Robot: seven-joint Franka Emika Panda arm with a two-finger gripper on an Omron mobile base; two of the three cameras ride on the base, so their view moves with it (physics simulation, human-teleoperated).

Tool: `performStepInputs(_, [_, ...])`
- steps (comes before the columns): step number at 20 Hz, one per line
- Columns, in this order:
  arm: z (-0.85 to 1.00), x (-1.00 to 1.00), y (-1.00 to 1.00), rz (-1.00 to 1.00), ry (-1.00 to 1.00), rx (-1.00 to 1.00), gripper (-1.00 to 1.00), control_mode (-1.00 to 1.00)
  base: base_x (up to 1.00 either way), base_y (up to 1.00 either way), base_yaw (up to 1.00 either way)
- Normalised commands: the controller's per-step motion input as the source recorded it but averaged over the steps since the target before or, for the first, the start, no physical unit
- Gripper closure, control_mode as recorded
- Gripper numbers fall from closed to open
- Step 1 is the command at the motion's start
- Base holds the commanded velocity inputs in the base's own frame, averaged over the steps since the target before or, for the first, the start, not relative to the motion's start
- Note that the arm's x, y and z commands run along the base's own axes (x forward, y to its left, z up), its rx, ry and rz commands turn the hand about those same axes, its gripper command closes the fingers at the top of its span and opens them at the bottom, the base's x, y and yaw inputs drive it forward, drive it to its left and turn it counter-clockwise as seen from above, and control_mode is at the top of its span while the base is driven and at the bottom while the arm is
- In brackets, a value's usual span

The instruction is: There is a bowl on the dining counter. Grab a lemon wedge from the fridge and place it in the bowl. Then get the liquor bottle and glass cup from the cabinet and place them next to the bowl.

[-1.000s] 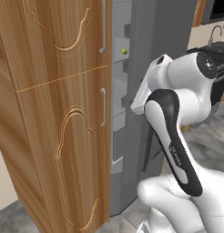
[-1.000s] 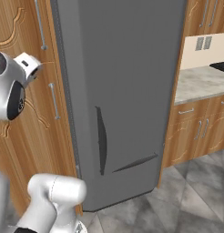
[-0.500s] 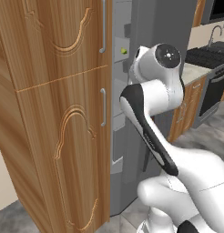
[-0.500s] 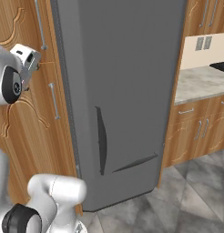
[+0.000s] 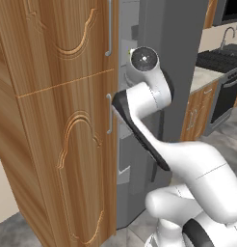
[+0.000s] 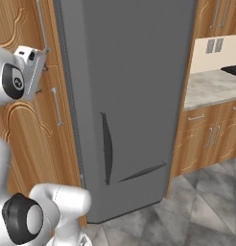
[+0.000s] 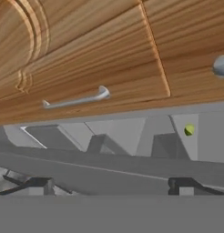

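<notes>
Beside the tall grey flat-fronted fridge [image 6: 129, 96], at the upper left of the right base view, the white arm's hand [image 6: 31, 69] sits close to the carved brown wooden cabinet door [image 5: 67, 120] and its slim silver bar handles [image 5: 110, 113]. 2 dark fingertips [image 7: 38, 184] stand apart, released, grasping nothing. A small yellow-green lemon wedge [image 7: 189, 130] shows inside the fridge opening, right of centre in the hand view. Risk: the wrist could clip the cabinet handles, or the narrow gap could block the reach.
</notes>
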Motion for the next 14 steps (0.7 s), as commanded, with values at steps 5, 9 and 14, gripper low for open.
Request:
performStepInputs(5, [-0.21,0.44,-0.04,-0.16,-0.01,-0.09,-1.0,-1.0,0.0,0.0,0.0])
performStepInputs(9, [-0.19,0.47,-0.12,-0.12,-0.05,-0.04,-1.0,-1.0,0.0,0.0,0.0])
performStepInputs(14, [-0.15,0.44,-0.11,-0.06,-0.11,-0.01,-1.0,-1.0,0.0,0.0,0.0])
